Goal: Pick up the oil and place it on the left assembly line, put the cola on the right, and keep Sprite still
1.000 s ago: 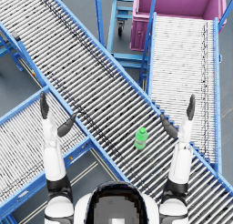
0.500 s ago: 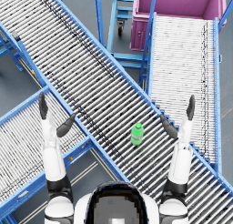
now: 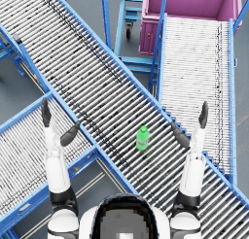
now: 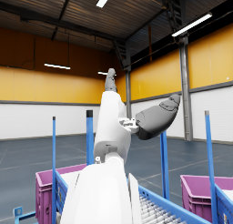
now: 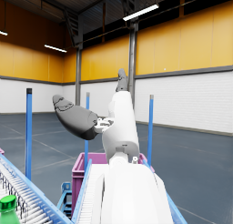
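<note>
A green Sprite bottle (image 3: 142, 138) stands upright on the long diagonal roller conveyor (image 3: 87, 82), between my two arms. Its green cap (image 5: 7, 205) also peeks into a corner of the right wrist view. My left hand (image 3: 53, 126) is raised over the left assembly line (image 3: 22, 155), open and holding nothing; the left wrist view shows it (image 4: 136, 114) against the hall wall. My right hand (image 3: 194, 126) is lifted beside the right assembly line (image 3: 194, 73), also open and holding nothing, seen again in the right wrist view (image 5: 95, 114). No oil or cola is in view.
A purple bin (image 3: 192, 9) stands at the far end of the right line. Blue frame rails (image 3: 104, 14) and posts (image 5: 28, 132) border the conveyors. More purple bins (image 4: 202, 196) show in the left wrist view. Grey floor (image 3: 19, 87) lies between the lines.
The Sprite bottle has ridden up the diagonal conveyor, away from me and slightly left. Both arms have stayed raised in the same place.
</note>
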Available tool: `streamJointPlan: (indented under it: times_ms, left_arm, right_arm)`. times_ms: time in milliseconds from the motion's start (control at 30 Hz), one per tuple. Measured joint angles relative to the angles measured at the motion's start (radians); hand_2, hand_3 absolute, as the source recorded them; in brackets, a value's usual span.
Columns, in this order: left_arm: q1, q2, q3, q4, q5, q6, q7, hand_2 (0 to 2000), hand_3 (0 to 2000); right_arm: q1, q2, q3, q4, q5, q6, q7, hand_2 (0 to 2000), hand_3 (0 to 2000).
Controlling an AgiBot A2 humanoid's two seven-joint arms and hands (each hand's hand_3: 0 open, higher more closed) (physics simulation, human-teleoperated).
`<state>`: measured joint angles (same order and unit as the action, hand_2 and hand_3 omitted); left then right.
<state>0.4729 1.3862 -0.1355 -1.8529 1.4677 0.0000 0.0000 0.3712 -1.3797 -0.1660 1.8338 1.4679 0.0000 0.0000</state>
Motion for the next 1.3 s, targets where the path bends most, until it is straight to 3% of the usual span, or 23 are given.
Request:
streamJointPlan:
  times_ms: [1300]
  left_arm:
    - [-0.011,0.01,0.008,-0.013,0.0,0.0,0.0,0,0]
  right_arm:
    - [-0.001,-0.012,0.006,-0.002,0.0,0.0,0.0,0,0]
